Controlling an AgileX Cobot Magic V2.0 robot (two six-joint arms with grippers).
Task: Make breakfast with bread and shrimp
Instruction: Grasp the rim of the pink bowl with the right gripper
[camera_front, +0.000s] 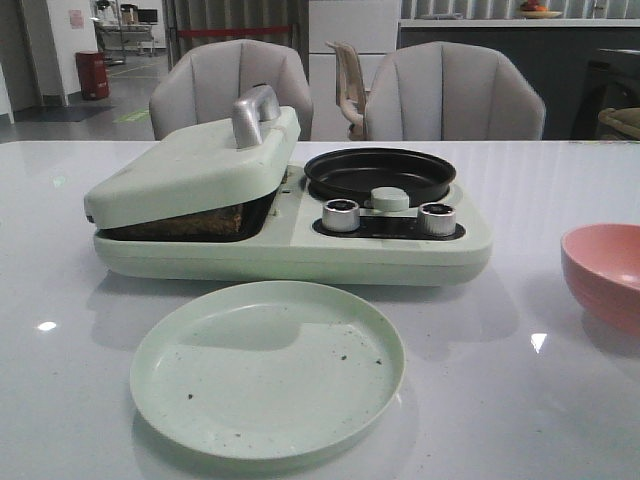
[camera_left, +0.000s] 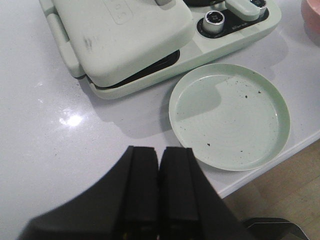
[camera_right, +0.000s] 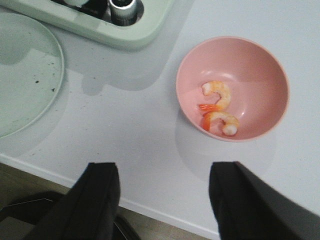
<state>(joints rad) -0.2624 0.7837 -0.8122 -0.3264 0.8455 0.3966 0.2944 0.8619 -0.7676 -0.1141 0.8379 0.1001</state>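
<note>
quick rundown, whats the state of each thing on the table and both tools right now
sandwich maker lid: lowered, not fully shut, propped on something brown
bread: brown edge showing under the lid
round pan: empty
green plate: empty apart from dark crumbs
pink bowl: upright, holds two shrimp
shrimp: in the bowl, untouched
left tool: shut, holding nothing
right tool: open, holding nothing

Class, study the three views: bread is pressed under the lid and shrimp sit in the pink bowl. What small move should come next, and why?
Probably lower the open right tool toward the shrimp in the pink bowl. The black pan is empty, the bread already lies under the lid, and the left tool is shut.
</note>
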